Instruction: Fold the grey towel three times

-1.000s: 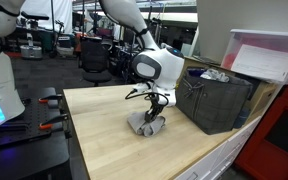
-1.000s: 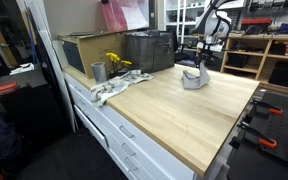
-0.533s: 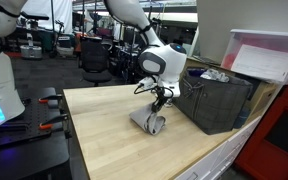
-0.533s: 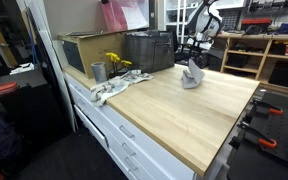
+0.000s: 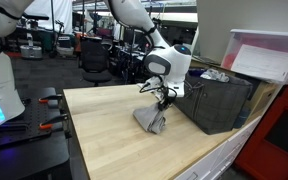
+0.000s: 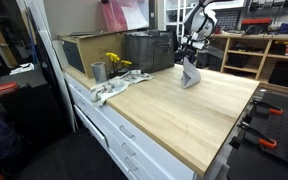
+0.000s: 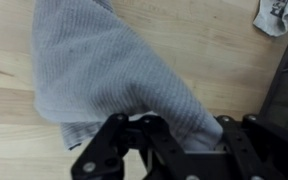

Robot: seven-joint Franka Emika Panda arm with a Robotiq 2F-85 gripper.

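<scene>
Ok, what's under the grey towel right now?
Bare wooden table shows around it. The grey towel hangs from the shut gripper, lower end on the wood. The spot beneath that end is covered.

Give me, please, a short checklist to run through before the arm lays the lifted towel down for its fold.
1. Grip: gripper shut on the grey towel: ok.
2. Towel's lower end rests on the table: ok.
3. Towel hangs apart from the dark bin: ok, though the bin is near.
4. Bare wood beside the towel to lay it on: ok.
5. Number of layers pinched: cannot tell.
</scene>
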